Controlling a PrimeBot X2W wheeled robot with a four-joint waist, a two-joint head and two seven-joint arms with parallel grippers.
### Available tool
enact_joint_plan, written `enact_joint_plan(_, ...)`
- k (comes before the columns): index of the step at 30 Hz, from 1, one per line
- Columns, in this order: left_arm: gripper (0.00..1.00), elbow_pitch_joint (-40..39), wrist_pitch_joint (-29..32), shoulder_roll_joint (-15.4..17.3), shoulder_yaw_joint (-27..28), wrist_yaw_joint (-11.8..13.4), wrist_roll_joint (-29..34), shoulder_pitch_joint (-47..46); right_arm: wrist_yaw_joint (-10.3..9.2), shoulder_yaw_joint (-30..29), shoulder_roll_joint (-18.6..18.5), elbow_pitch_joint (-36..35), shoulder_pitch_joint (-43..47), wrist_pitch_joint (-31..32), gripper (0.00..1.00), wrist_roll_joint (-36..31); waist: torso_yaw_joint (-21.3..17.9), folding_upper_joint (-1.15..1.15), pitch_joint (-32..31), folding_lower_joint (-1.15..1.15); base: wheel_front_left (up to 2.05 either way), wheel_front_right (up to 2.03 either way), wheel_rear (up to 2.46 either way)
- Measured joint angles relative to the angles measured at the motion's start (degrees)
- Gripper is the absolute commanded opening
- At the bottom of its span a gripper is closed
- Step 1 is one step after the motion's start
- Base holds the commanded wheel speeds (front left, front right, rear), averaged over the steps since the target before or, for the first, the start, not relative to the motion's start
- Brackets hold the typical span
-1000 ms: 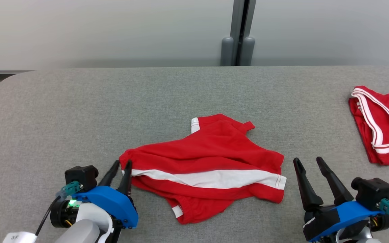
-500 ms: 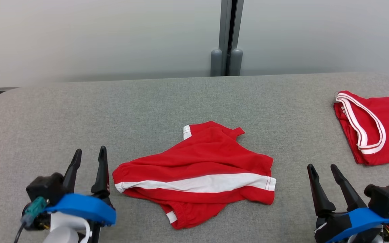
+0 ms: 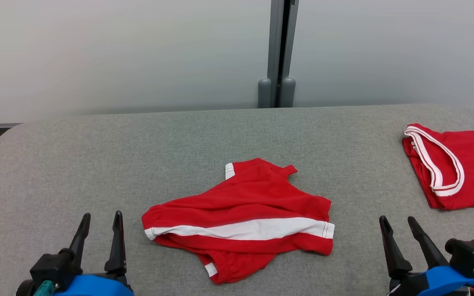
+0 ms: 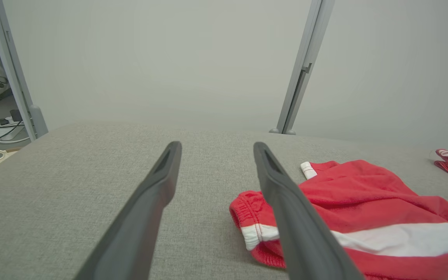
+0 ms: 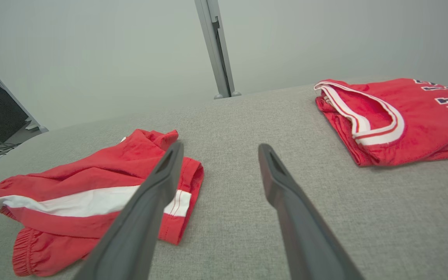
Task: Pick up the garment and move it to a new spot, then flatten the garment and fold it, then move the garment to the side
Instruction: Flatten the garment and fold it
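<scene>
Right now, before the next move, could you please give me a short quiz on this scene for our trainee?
1. True or false: the left gripper is shut on the red shorts.
2. Where does the red jersey lie? A) on the right side of the table, apart from the shorts; B) on top of the shorts; C) at the left edge.
3. What colour is the broad stripe across the shorts?
Key: 1 false, it is open, beside the shorts and apart from them; 2 A; 3 white.
</scene>
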Motion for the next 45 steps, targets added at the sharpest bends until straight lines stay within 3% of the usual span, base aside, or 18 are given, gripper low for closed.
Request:
enact_joint_plan(22,1.00,1.5,0.2,-1.9,1.7,-2.4,2.7,1.6,0.00,1.4,0.0,0.2,0.1,0.0,1.00,0.2,0.1,0.00,1.5,0.00,0.00,0.00,0.00)
enact_joint_plan(32,1.00,12.5,6.2,-3.7,-0.9,-7.1,-1.6,-5.1,0.00,3.2,0.0,0.3,-1.7,0.0,1.00,0.5,-0.8,0.00,3.8,0.00,0.00,0.00,0.00)
enact_joint_plan(40,1.00,20.6,8.1,-4.8,-1.9,-8.6,-4.3,-10.3,0.00,5.3,0.0,0.7,-3.4,-0.1,1.00,0.6,-2.8,0.00,5.9,0.01,0.00,0.00,0.00)
enact_joint_plan(41,0.84,21.2,8.1,-4.8,-1.9,-8.8,-4.4,-10.6,0.00,5.5,0.0,0.9,-3.5,-0.1,1.00,0.6,-3.0,0.00,6.2,0.00,0.00,0.00,0.00)
enact_joint_plan(42,0.43,21.9,8.1,-4.8,-2.0,-8.8,-4.8,-11.0,0.00,5.7,0.0,1.1,-3.5,-0.1,1.00,0.7,-3.1,0.00,6.4,0.01,0.00,0.00,0.00)
enact_joint_plan(43,0.13,22.6,8.2,-4.8,-2.1,-8.9,-4.8,-11.2,0.00,6.0,0.0,1.3,-3.5,-0.1,1.00,0.7,-3.3,0.00,6.5,0.01,0.00,0.00,0.00)
enact_joint_plan(44,0.00,23.1,8.2,-4.8,-2.2,-9.0,-4.9,-11.4,0.00,6.3,0.0,1.5,-3.7,0.0,1.00,0.8,-3.4,0.00,6.7,0.01,0.00,0.00,0.00)
enact_joint_plan(45,0.00,23.5,8.0,-4.8,-2.3,-9.0,-5.0,-11.5,0.00,6.5,0.0,1.5,-3.9,0.0,1.00,0.9,-3.4,0.00,6.8,0.00,0.00,0.00,0.00)
